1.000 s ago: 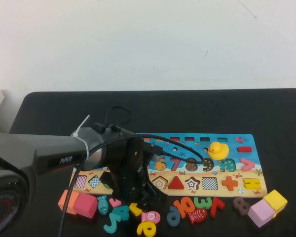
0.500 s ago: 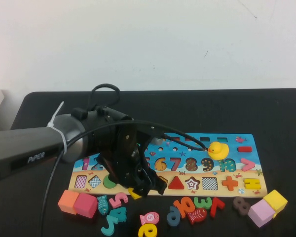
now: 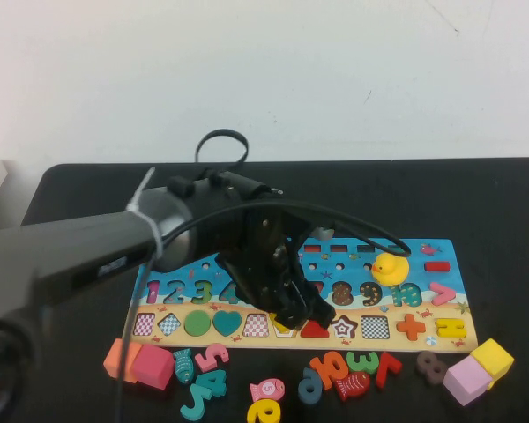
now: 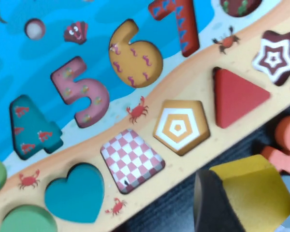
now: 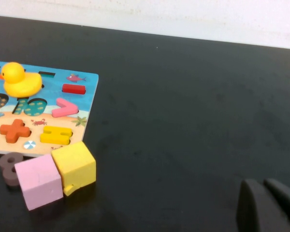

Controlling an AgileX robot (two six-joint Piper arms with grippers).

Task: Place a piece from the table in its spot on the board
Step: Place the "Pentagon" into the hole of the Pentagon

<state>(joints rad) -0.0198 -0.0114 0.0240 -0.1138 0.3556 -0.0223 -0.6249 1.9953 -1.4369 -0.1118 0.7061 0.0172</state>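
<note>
The piece [image 4: 253, 191], a flat yellow pentagon, is clamped in my left gripper [image 4: 255, 200], with a dark finger [image 4: 213, 205] pressed against its side. In the left wrist view it hangs over the black table just off the front edge of the board [image 4: 87, 43]. Its place [image 4: 180, 127], the pentagon recess with a yellow rim, lies open a short way beyond the piece. In the high view my left gripper [image 3: 304, 315] covers that part of the board [image 3: 420, 300]. My right gripper [image 5: 261, 186] is shut and is held well above bare table [image 5: 183, 121], far from the board.
A yellow duck [image 3: 390, 266] sits on the board by the 9 and 10. Loose numbers [image 3: 353, 366] and fish lie in front of the board. Pink and yellow cubes [image 3: 480, 368] stand at the front right, orange and pink ones [image 3: 139, 361] at the front left. A red triangle [image 4: 234, 94] fills the neighbouring recess.
My left arm has swung right and away from the loose pieces in front of the board, carrying the yellow piece to the shape strip near the pentagon recess.
</note>
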